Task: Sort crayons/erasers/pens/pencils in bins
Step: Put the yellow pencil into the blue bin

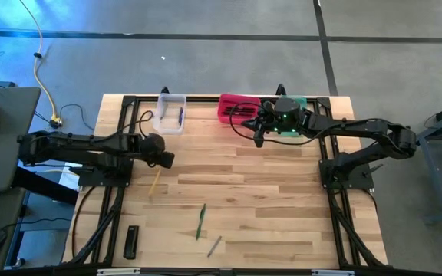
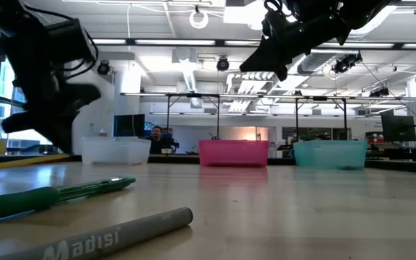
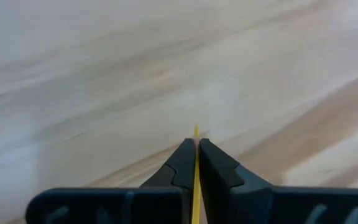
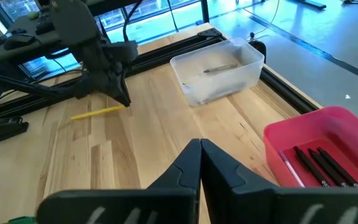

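Table [image 1: 282, 199], bins along its twelve o'clock edge. My left gripper [image 3: 196, 149], at nine o'clock, pinches the yellow pencil [image 1: 155, 182]; I should lift level before carrying. My right gripper [image 4: 200, 155], pressed together, hovers over the table just in front of the pink bin [image 1: 235, 109].

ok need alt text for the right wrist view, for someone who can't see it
The left gripper is shut on a yellow pencil on the wooden table. Beyond it stands a clear bin holding one stick, and a pink-red bin of dark sticks sits nearer. The right gripper, shut and empty, fills the foreground.
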Tool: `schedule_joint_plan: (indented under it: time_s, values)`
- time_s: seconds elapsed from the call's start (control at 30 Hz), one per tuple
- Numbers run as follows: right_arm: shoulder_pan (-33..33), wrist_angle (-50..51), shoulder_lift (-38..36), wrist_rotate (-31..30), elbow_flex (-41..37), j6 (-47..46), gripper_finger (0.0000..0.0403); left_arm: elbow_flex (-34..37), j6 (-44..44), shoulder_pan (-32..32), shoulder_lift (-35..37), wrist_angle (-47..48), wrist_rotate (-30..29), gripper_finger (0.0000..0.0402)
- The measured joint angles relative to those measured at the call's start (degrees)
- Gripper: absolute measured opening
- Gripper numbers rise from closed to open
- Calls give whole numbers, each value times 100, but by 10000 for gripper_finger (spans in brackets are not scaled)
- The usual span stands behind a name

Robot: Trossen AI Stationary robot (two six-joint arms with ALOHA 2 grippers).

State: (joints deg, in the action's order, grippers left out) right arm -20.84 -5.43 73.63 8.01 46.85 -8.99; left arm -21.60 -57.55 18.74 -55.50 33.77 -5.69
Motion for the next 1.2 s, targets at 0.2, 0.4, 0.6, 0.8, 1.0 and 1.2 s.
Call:
schedule_joint_plan:
  time_s: [0.2,0.4,0.6,0.8,1.0,1.2]
  values:
    - [0,34,0,0,0,-37,0,-14,-83,-2,271,-1385,-22,1]
    - [-2,41,19,85,0,-436,0,-21,9,0,279,-2983,-138,1]
    - [72,-162,223,533,0,-1362,0,-23,116,3,281,-4080,-257,1]
    - [446,-1314,963,815,0,-2268,26,-29,117,4,281,-4521,-365,1]
    - [704,-2514,1895,966,0,-3000,97,-29,117,4,285,-4608,-400,0]
    - [751,-3050,2711,1018,298,-3213,146,-31,113,4,285,-4610,-410,0]
